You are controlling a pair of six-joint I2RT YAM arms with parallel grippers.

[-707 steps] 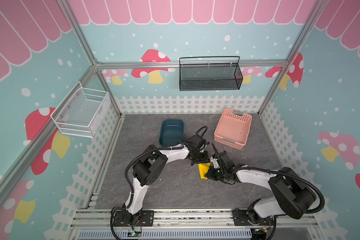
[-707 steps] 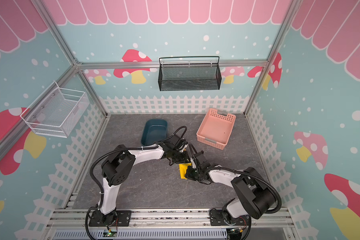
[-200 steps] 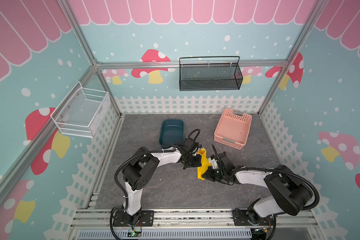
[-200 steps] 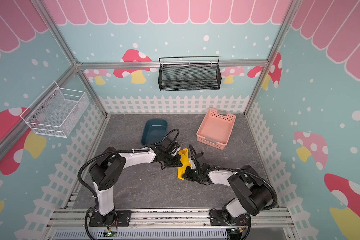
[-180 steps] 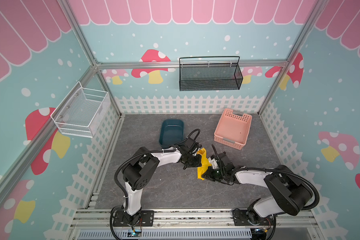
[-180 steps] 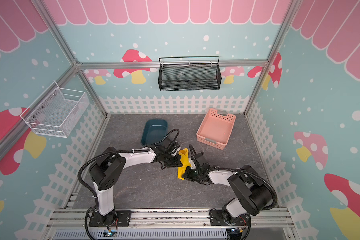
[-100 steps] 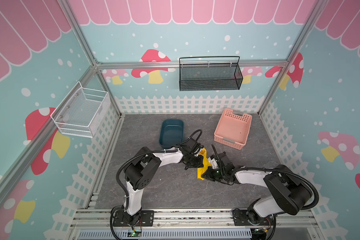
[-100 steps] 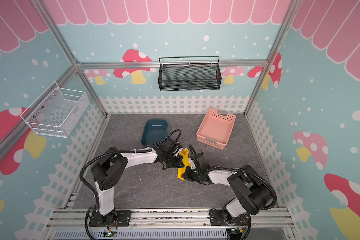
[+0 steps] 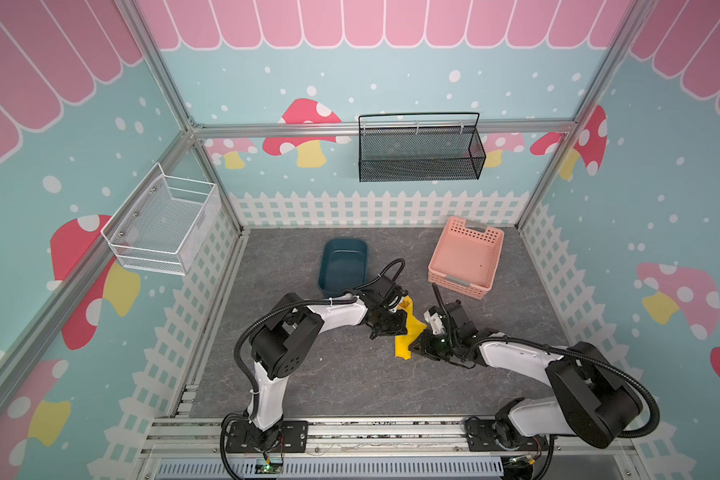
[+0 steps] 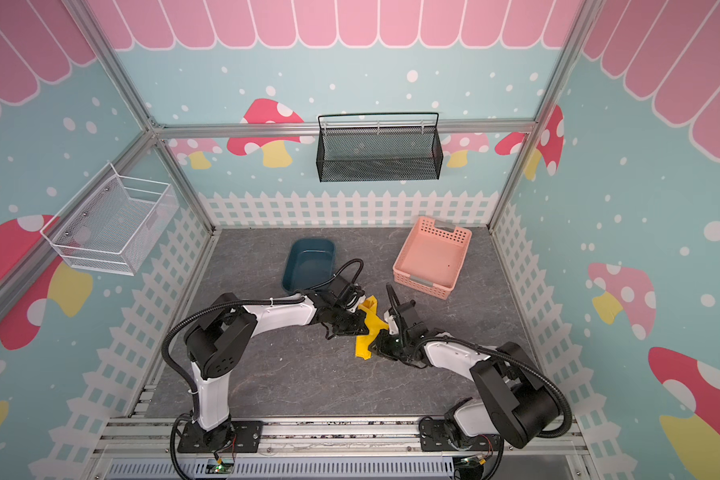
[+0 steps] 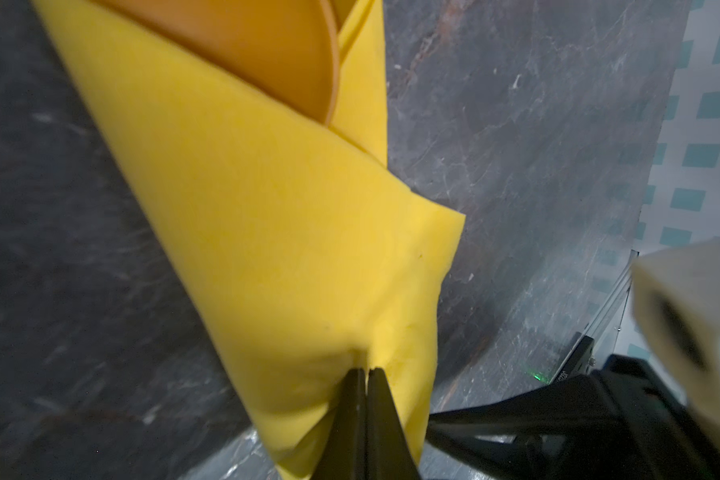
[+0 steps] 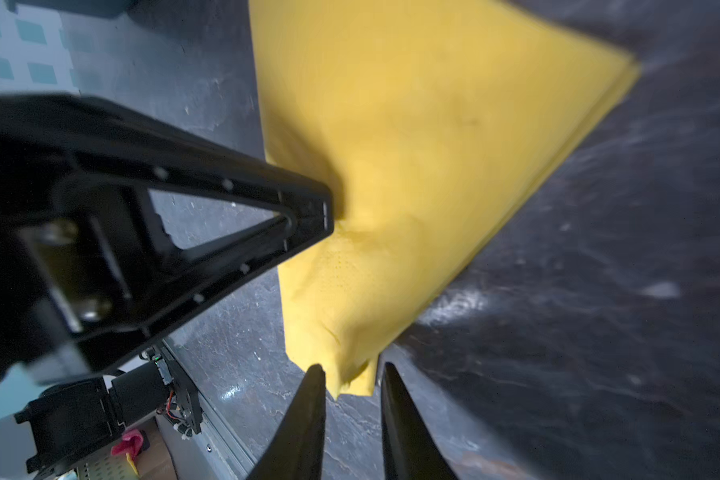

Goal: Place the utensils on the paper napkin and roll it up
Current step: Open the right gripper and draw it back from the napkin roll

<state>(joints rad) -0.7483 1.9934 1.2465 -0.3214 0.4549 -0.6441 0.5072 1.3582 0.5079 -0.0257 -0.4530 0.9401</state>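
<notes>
**Folded paper napkin (image 9: pixel 409 330) in a pinch**

The paper napkin is at the middle of the tabletop (image 9: pixel 329 386), and an orange utensil (image 11: pixel 267 54) shows inside its fold. The left fingers (image 11: pixel 358 390) are pressed together, pinching the napkin in from its edge. The right fingers (image 12: pixel 310 399) stand slightly spread around a corner and do not grip it. Farther back are a dark blue tub (image 9: pixel 324 266) and a pink basket (image 9: pixel 460 286).
</notes>
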